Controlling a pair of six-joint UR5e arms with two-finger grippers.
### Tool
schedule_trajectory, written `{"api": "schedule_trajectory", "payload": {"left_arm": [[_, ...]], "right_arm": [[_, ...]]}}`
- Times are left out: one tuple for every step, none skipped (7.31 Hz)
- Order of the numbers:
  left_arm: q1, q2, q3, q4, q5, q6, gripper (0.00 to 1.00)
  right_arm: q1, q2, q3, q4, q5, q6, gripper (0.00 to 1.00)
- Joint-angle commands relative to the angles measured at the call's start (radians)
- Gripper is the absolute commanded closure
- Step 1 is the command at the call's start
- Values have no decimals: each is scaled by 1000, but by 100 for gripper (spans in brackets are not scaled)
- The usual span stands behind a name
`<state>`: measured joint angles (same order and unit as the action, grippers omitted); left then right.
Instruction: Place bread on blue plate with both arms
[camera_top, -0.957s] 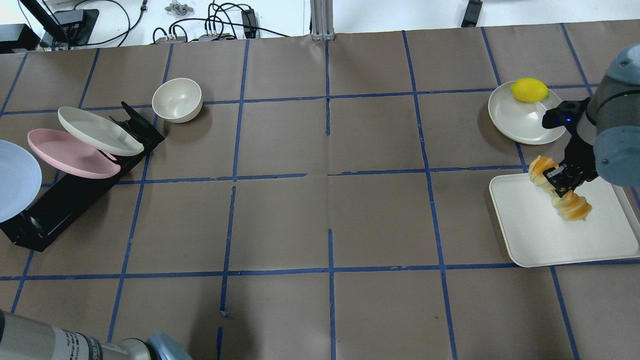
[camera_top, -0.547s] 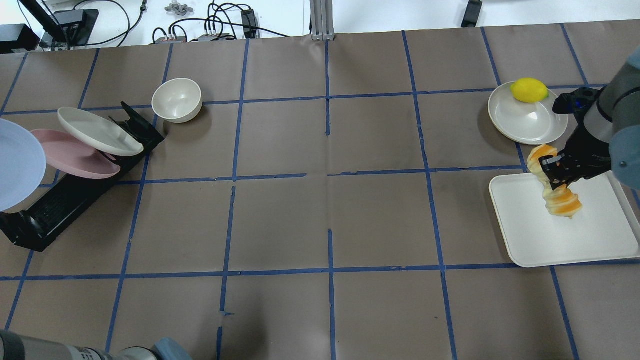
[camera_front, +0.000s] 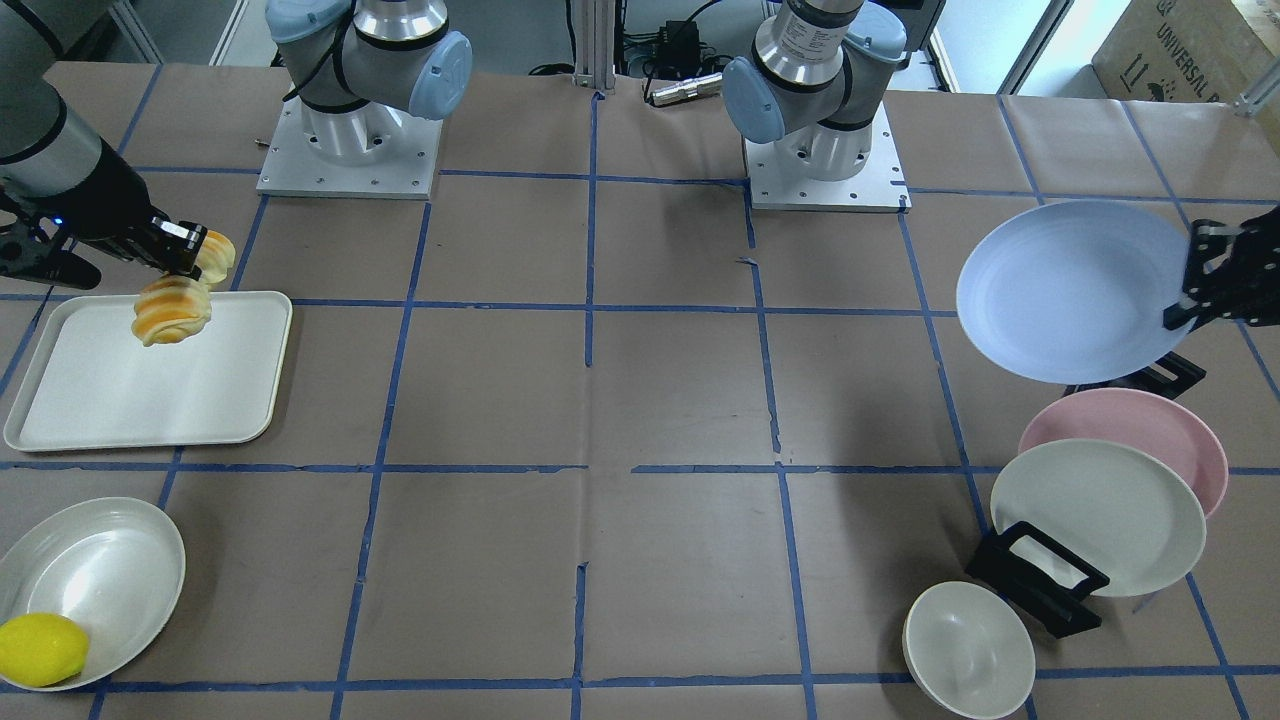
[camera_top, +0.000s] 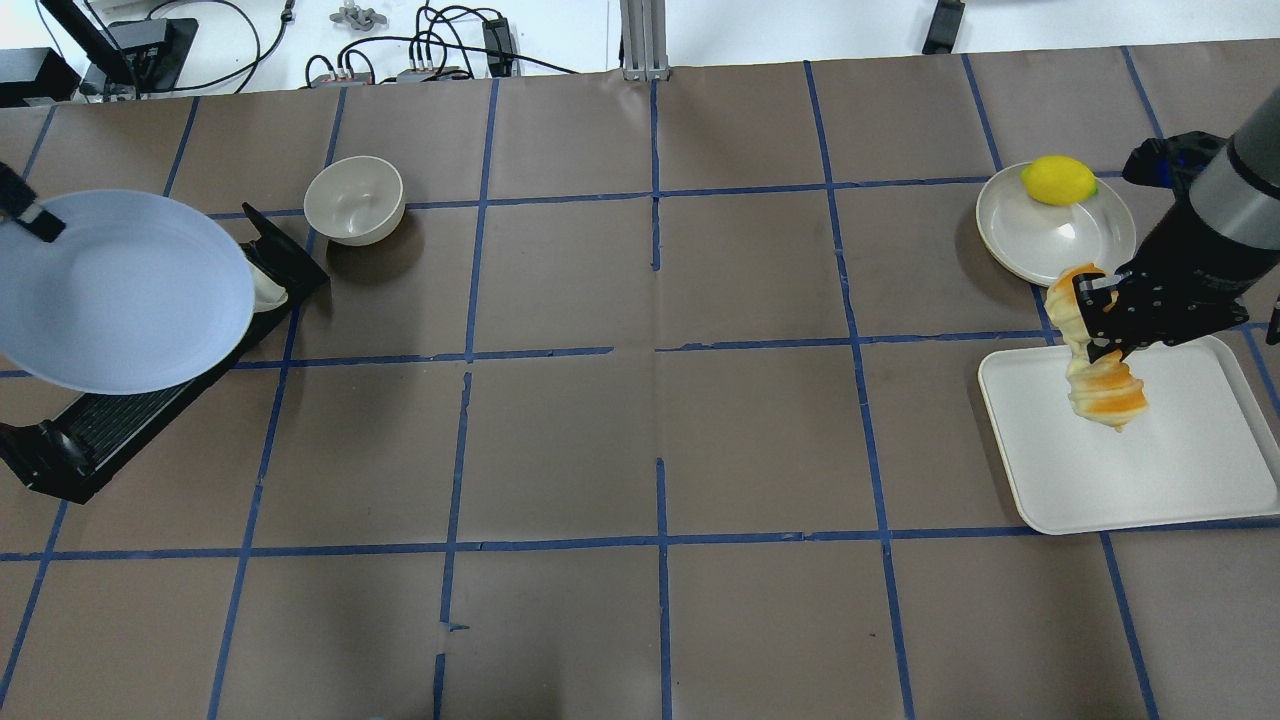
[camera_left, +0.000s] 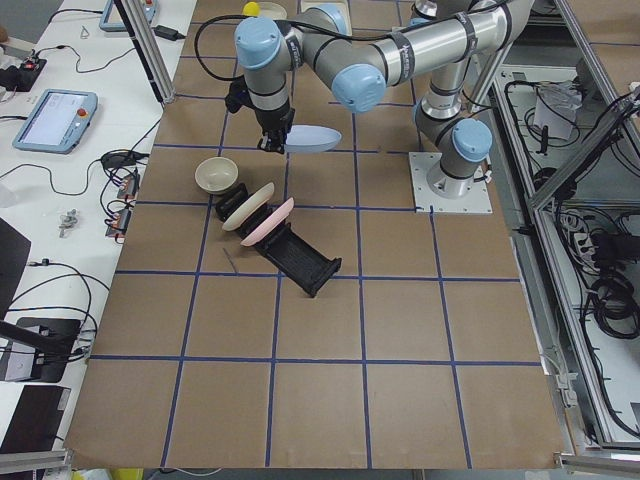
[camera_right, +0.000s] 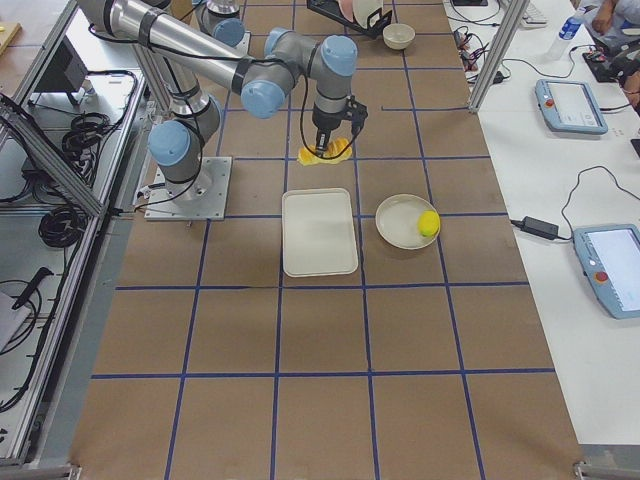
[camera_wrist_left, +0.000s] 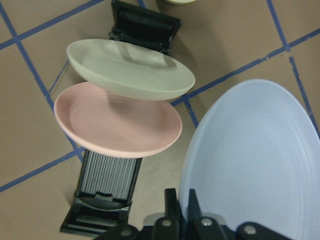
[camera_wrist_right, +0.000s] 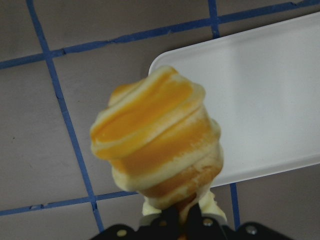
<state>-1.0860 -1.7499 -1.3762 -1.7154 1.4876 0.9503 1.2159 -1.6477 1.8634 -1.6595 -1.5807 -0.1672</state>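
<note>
My left gripper (camera_front: 1195, 290), clamped on the blue plate (camera_top: 120, 290), just cleared the 9 o'clock rack (camera_top: 100, 430); right gripper (camera_top: 1095, 320) holds bread (camera_top: 1100, 385) aloft, meetup next.

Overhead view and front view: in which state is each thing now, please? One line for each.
bread: in the air, gripped by the right jaws
blue plate: in the air, empty, gripped at its rim by the left jaws
tray: flat, empty
lemon: lying on the white plate
bowl: upright, empty
pink plate: leaning in the rack
cream plate: leaning in the rack
</note>
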Motion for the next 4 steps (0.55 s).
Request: {"api": "schedule_trajectory", "payload": {"left_arm": [[-183,-2,-76,13,-44,-225,96],[-242,-17,-98,46,-90,-311,96],[-294,-34,-125,103,-92,-352,95],[-343,-69,-153,158,-96,-357,96]], "right_arm": [[88,2,-94,95,-2,113,87],[123,3,-127,116,-8,147,88],[158,6,-145,116,-10,188,91],[190,19,-154,115,-19,208,93]]}}
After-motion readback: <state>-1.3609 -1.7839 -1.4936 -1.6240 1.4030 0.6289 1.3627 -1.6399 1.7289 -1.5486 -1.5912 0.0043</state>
